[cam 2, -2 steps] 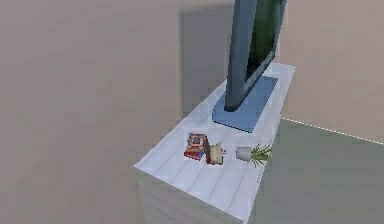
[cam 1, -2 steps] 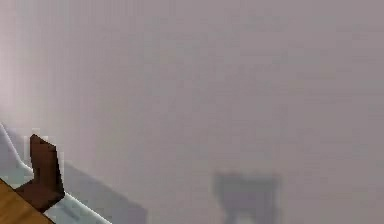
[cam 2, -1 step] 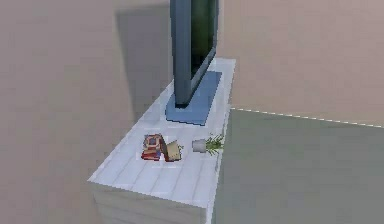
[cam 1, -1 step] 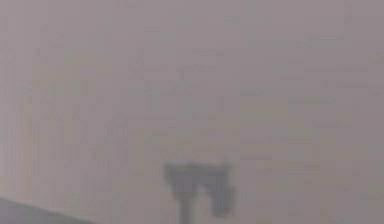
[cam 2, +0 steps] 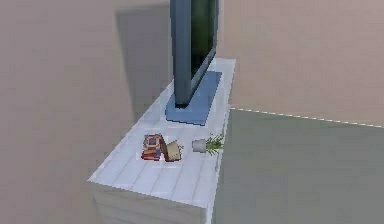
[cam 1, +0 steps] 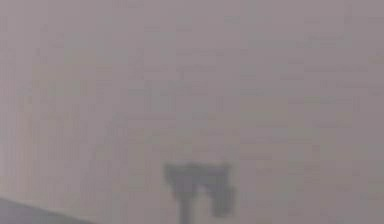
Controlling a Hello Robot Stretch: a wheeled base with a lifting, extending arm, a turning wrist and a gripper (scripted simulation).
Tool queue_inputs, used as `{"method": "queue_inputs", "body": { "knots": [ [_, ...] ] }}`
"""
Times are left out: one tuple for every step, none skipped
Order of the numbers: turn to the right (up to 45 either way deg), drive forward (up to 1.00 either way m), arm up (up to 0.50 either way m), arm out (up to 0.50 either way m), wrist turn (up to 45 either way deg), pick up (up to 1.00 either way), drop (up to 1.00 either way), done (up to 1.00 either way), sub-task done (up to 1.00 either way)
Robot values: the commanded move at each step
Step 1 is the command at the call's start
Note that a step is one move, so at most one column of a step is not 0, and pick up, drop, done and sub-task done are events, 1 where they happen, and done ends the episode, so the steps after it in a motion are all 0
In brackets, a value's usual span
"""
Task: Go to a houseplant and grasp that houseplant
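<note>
The forward view takes in a plain pinkish-grey wall (cam 1: 190,70) across nearly the whole picture. At about seven o'clock, in the bottom corner, sits a darker grey wedge (cam 1: 30,212) with a slanting upper edge. What it belongs to cannot be told.

In the arm side view, a long white cabinet (cam 2: 130,175) with a planked top runs from seven o'clock up toward twelve o'clock, where its far end meets a beige wall (cam 2: 60,60). On the far half of the top stands a television (cam 2: 193,45), a dark upright screen seen nearly edge-on, set on a flat blue-grey base (cam 2: 195,100).

The houseplant (cam 2: 208,145) is on the near half of the same top, at roughly six o'clock from the television's base and close to it. It is a small pale pot with thin green leaves spreading toward three o'clock, close to the cabinet's right-hand edge (whether it stands upright or lies on its side cannot be made out).

At nine o'clock from the plant, just beside it, is a small brown box (cam 2: 173,152). Beyond that lies a flat red-brown object (cam 2: 153,147), which may be a book or a stack of them.

From three to five o'clock spreads a broad grey-green surface (cam 2: 300,170) with a pale far edge, beside the cabinet.

The state of the gripper cannot be told from these pictures.
</note>
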Motion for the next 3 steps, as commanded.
{"method": "queue_inputs", "body": {
  "knots": [
    [0.0,0.0,0.38,0.0,0.0,0.0,0.0,0.0,0.0],
    [0.0,0.0,0.0,0.42,0.0,0.0,0.0,0.0,0.0],
    [0.0,0.0,0.0,0.0,45.0,0.0,0.0,0.0,0.0]
  ]
}}
